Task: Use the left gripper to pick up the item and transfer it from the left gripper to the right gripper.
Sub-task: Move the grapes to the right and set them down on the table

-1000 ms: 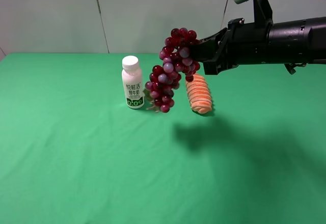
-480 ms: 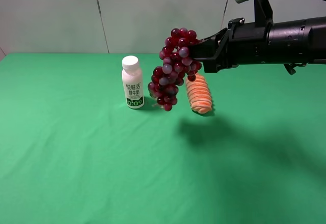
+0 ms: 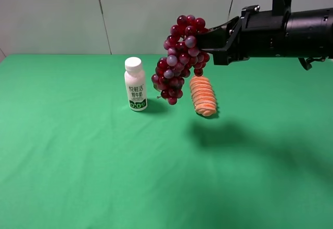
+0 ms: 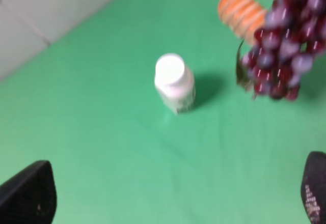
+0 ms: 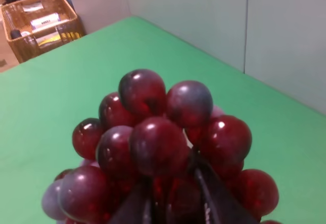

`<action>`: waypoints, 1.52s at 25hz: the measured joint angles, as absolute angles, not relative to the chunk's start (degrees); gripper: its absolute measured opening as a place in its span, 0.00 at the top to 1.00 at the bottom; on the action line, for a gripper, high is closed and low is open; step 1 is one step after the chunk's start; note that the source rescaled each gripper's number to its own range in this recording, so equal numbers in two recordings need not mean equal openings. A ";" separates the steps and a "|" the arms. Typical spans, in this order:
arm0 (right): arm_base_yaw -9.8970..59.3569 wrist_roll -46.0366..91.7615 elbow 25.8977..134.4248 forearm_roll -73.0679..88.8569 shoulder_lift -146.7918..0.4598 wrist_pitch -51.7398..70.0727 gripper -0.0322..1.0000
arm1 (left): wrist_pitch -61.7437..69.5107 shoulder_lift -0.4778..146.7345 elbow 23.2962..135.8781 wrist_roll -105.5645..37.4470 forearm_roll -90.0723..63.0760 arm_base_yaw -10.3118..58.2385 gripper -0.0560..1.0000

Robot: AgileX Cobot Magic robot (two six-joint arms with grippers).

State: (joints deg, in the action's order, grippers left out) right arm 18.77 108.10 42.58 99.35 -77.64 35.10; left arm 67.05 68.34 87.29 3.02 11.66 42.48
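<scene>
While the right gripper is clamping the grapes at their top, the bunch is hanging long axis down, far centre, between bottle and roll; left gripper is gaping wide, empty, well apart

The front and left of the green table lie bare, leaving a hand broad room to pass. At the back stand a white bottle and an orange ridged roll, set apart. The bunch of grapes, clamped in the right hand, hangs over the gap between them. The right arm bars the air over the table's back right.
</scene>
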 joint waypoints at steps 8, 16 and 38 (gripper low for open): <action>18.77 107.00 42.58 98.21 -76.67 35.17 0.97 | 67.05 54.15 69.84 10.16 14.82 42.48 0.06; 18.77 105.85 42.58 98.03 -76.67 35.20 0.97 | 67.05 38.77 54.75 14.81 15.76 42.48 0.06; 18.77 105.85 42.58 97.98 -76.67 35.78 0.97 | 62.77 1.22 28.33 8.38 5.76 42.54 0.18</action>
State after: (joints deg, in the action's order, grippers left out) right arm 18.77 105.85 42.58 97.98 -76.67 35.78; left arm 62.77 1.22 28.33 8.38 5.76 42.54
